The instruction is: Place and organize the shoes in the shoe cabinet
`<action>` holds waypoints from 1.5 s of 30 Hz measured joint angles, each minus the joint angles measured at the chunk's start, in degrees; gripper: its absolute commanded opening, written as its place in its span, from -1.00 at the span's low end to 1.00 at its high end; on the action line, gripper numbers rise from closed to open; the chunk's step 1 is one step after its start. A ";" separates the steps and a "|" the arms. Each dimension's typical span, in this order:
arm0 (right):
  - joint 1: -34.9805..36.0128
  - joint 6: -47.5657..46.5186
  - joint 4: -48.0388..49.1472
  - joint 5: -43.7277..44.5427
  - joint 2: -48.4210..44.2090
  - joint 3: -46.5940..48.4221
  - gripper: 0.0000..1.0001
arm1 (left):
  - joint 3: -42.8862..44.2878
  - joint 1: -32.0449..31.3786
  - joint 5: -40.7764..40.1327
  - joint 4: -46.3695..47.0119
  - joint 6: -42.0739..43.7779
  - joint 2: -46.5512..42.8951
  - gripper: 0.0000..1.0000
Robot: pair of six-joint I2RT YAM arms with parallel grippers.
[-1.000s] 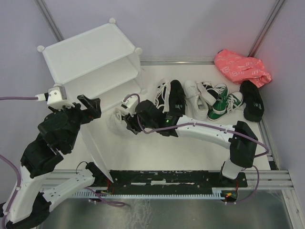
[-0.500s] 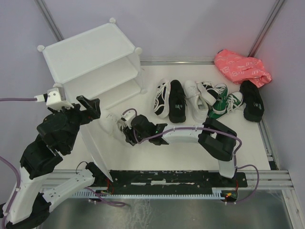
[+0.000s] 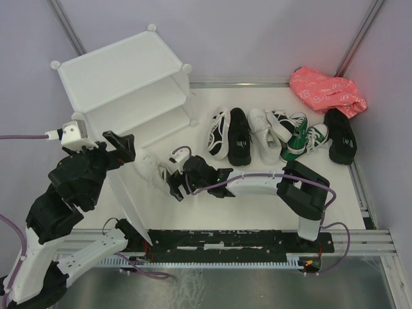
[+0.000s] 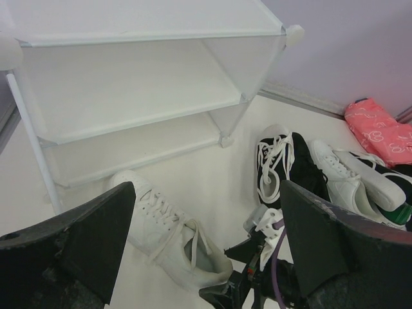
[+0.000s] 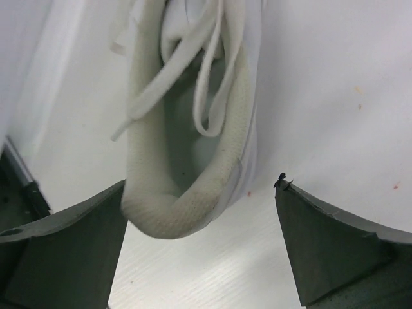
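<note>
Though its heel shows, the white sneaker [image 5: 193, 129] is cropped — toe-end.

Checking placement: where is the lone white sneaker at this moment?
Top view, left of centre: the white sneaker lies on the table just in front of the cabinet, not inside, its heel between the fingers of the open right gripper.

Enclosure, pale lavender walls [image 3: 257, 32], evenly lit. Two slanted metal struts [image 3: 64, 26] cross the back corners. Metal rail [image 3: 238, 84] along the foot of the back wall. White table [image 3: 193, 215], faintly speckled. Black plate [image 3: 225, 241] on aluminium rails [image 3: 367, 241] at near edge.
</note>
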 measured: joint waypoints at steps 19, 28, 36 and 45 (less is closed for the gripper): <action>-1.73 1.75 0.79 -6.27 1.09 4.17 0.24 | -0.98 0.00 -0.02 -0.04 0.02 -1.05 0.99; -1.22 0.92 -2.43 -4.24 2.82 7.34 -0.17 | -0.98 0.00 -0.24 -0.28 0.02 -1.05 0.98; 0.48 -1.03 -1.53 -1.05 4.11 7.65 0.52 | -0.98 0.00 -0.42 -0.42 0.02 -1.05 0.98; 1.46 -2.36 -1.18 1.68 4.81 7.69 -0.28 | -0.98 0.00 -0.48 -1.18 0.02 -1.03 0.98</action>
